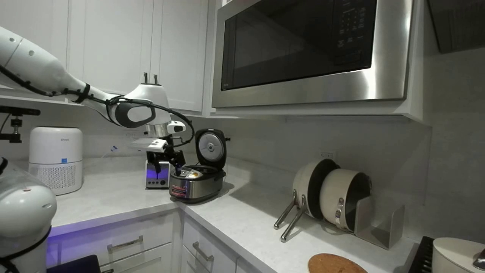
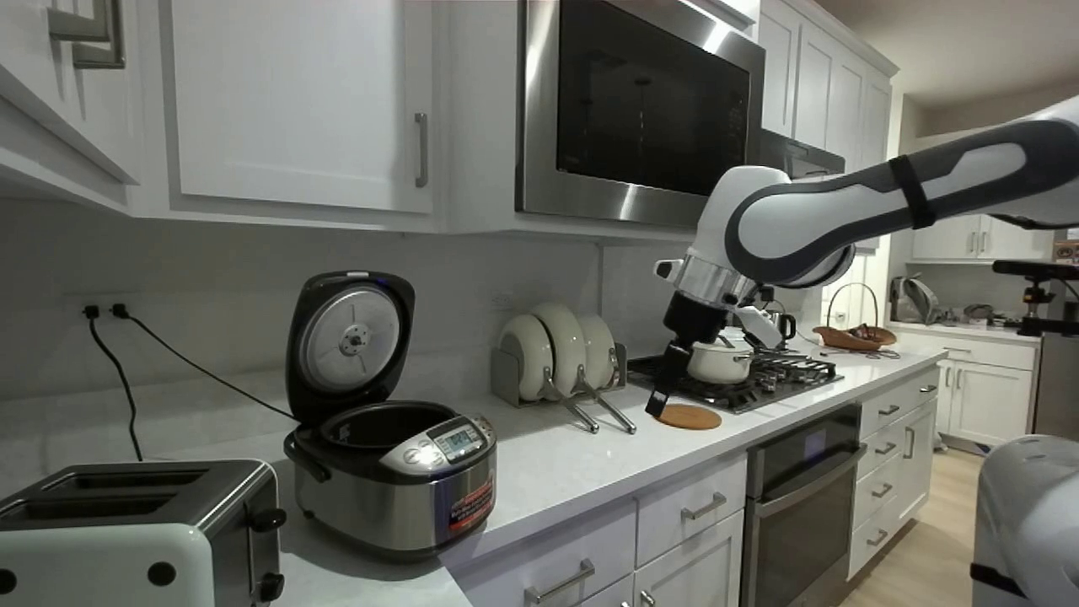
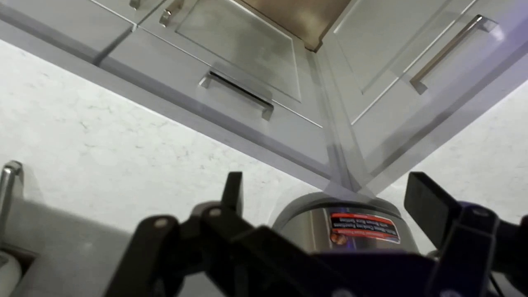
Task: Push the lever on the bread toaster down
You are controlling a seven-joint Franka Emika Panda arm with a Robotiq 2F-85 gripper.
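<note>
The bread toaster stands at the near left in an exterior view, cut off by the frame. Its black lever sits high on the end face, above a black knob. In an exterior view, the toaster's purple-lit face shows behind my gripper, which partly covers it. In an exterior view, my gripper is in the air, well apart from the toaster. In the wrist view, the fingers of my gripper are wide apart with nothing held. The toaster cannot be made out there.
A silver-and-dark rice cooker with its lid raised stands beside the toaster; it also shows in an exterior view and in the wrist view. Racked pans, a cork mat and an air purifier stand on the counter.
</note>
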